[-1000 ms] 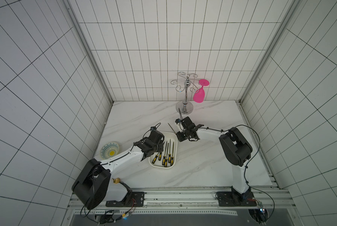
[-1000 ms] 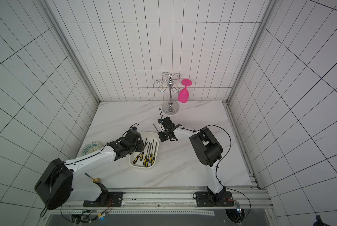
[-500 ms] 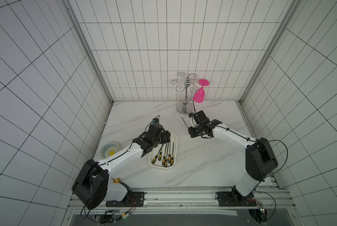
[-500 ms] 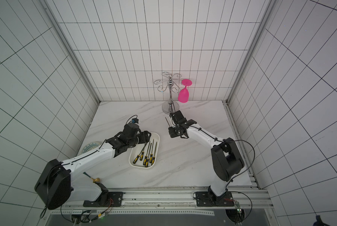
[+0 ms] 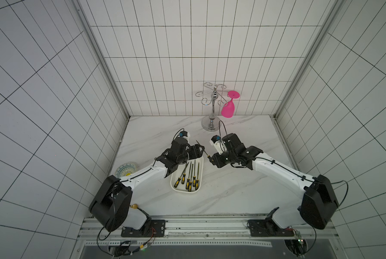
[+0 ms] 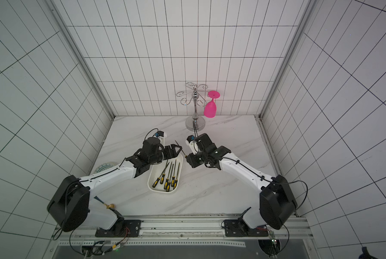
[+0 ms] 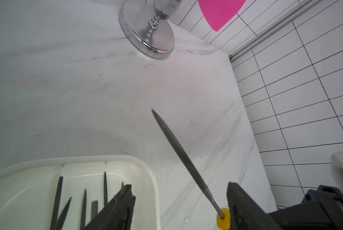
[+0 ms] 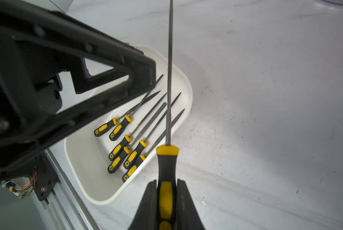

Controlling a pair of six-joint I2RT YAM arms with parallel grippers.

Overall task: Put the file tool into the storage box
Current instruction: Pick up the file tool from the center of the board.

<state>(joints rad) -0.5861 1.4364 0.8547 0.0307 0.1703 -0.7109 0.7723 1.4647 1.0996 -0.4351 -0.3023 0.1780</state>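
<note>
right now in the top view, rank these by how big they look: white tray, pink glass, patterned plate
1. white tray, clearly largest.
2. pink glass and patterned plate look about alike; the left arm hides part of the plate, so no ranking.

Marble table (image 5: pixel 232 190): storage box (image 5: pixel 184 190) (files (image 5: pixel 190 177) inside), patterned plate (image 5: pixel 126 171), chrome rack (image 5: pixel 210 125).

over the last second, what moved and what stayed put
The left gripper shifted right across the far end of the storage box toward the file tool; its jaws stand open. The right arm swung its elbow outward, while the right gripper kept its grip on the file tool's handle, rising well off the table. The box, the files in it, the plate and the rack stayed put.
</note>
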